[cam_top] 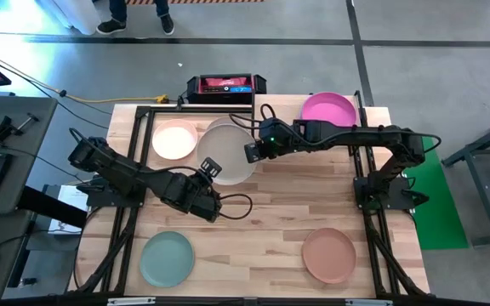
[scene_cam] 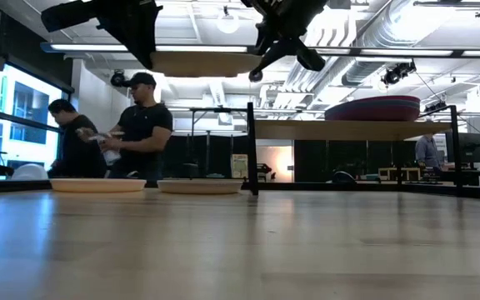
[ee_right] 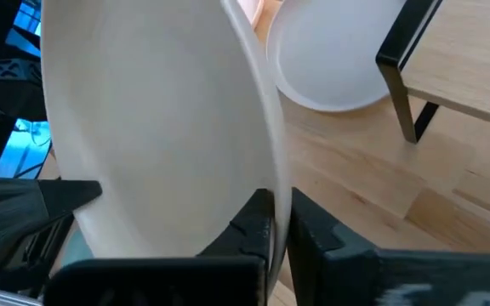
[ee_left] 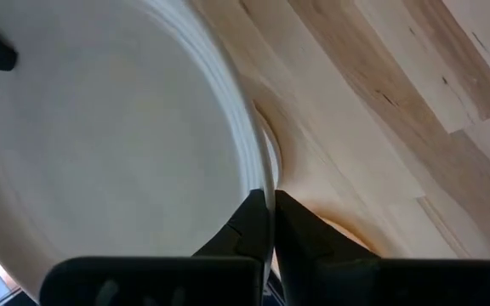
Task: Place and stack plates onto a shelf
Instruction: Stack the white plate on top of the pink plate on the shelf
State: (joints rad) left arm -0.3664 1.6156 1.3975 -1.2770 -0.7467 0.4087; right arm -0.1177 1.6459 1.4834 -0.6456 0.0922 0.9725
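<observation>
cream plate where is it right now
In the high view the cream plate is held off the table at rear centre, right of the pale pink plate, with the left end effector and right end effector both clamping its rim.

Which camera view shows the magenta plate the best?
The high view: the magenta plate lies whole, seen from above, on the shelf. The low view shows only its side profile. Neither wrist view shows it.

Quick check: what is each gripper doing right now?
Left gripper: shut on the rim of the cream plate.
Right gripper: shut on the same cream plate's opposite rim.
</observation>
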